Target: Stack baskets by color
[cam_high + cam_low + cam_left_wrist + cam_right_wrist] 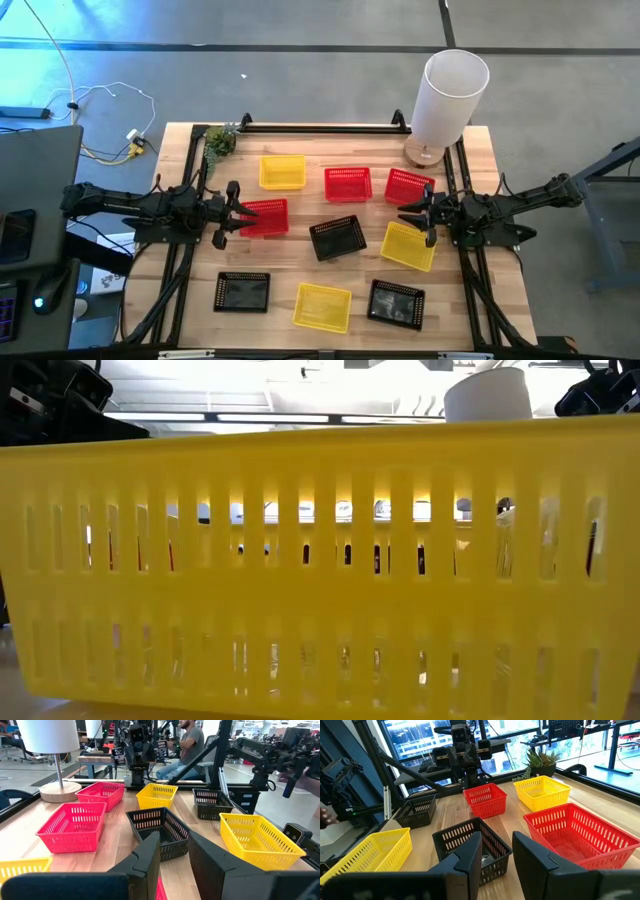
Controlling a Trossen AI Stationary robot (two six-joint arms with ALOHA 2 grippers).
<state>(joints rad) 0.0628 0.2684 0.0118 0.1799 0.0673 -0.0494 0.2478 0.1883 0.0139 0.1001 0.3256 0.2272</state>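
While both arms hang low over the wooden table (pixel 190 290), none of the nine small plastic mesh baskets are stacked — they're spread out singly. The left gripper (pixel 236 212) sits right at the edge of a red slotted basket (pixel 264 217), fingers a little apart with nothing clamped that I can make out. The right gripper (pixel 418 216) hovers between another red basket (pixel 408 186) and a tilted yellow basket (pixel 408 245), jaws slightly parted, empty. A black basket (pixel 336 238) sits mid-table; a tall white cylinder lamp (pixel 447 97) stands at the far corner.
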